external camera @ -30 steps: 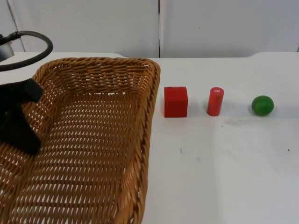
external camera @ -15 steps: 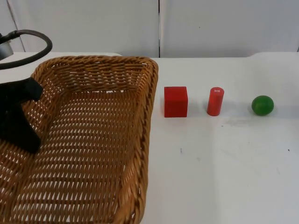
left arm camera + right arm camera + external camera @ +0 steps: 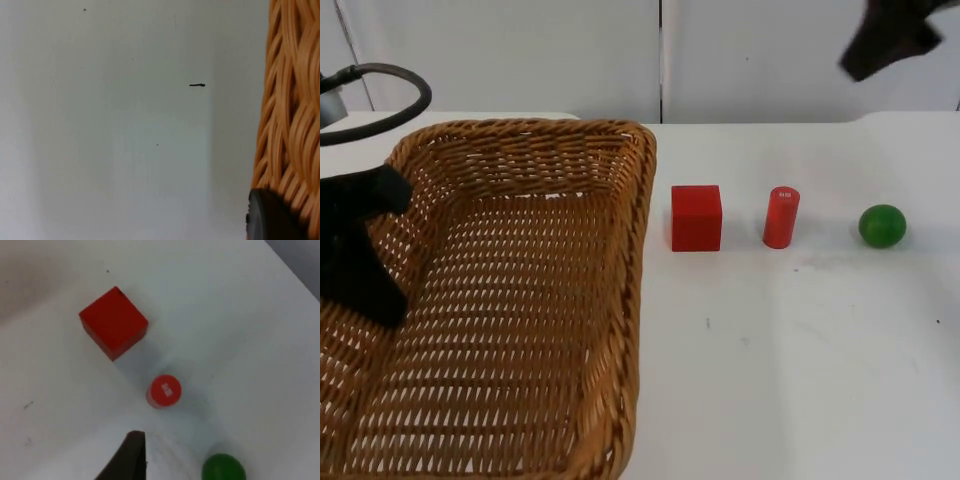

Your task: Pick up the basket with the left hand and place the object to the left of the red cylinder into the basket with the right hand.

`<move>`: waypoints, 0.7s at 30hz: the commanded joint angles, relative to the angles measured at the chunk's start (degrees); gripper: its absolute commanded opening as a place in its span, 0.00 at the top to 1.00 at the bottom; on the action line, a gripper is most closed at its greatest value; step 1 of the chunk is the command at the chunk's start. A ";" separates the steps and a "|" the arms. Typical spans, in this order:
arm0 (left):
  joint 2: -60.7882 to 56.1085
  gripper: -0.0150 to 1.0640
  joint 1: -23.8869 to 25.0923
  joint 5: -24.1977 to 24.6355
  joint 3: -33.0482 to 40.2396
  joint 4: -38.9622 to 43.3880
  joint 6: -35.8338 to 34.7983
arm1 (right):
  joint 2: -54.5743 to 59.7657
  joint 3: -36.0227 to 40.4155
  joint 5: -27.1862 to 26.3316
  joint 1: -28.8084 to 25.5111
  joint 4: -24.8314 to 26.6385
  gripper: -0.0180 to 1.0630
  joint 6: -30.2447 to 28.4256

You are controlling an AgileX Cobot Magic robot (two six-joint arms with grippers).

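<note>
At basket L rim, left claw clamped; right claw aloft.

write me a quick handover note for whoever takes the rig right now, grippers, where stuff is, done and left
Left gripper: on the left rim of the basket, holding it.
Right gripper: up in the air above the far right of the table, holding nothing.
On the table, in a row right of the basket: red cube, red cylinder, green ball, all apart.
Done: basket gripped.
Left: right gripper takes the red cube, the thing left of the cylinder, and drops it in the basket.
</note>
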 commanded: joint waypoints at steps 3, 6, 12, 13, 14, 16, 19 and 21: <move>-0.77 0.99 0.00 -0.41 -0.11 -0.80 -0.86 | 3.68 -2.28 -0.95 3.02 0.21 0.02 -6.15; -0.77 0.99 0.00 -0.56 -0.11 -0.80 -1.75 | 6.79 -2.28 -2.94 5.14 0.21 0.06 -10.26; -0.77 0.99 0.00 0.50 -0.11 -0.80 -2.41 | 9.65 -2.28 -4.77 5.29 2.41 0.07 -17.20; -0.77 0.99 0.00 0.50 -0.11 -0.80 -2.41 | 9.65 -2.28 -4.77 5.29 2.41 0.07 -17.20; -0.77 0.99 0.00 0.50 -0.11 -0.80 -2.41 | 10.09 -2.28 -5.46 5.29 2.83 0.07 -18.37; -0.77 0.99 0.00 0.49 -0.11 -0.80 -3.14 | 10.97 -2.28 -6.83 5.29 4.13 0.07 -20.87; -0.77 0.99 0.00 0.49 -0.11 -0.80 -3.71 | 11.97 -2.28 -7.51 5.29 5.52 0.07 -22.55; -0.77 0.99 0.00 0.49 -0.11 -0.69 -3.86 | 13.50 -2.94 -7.51 5.29 8.32 0.07 -25.35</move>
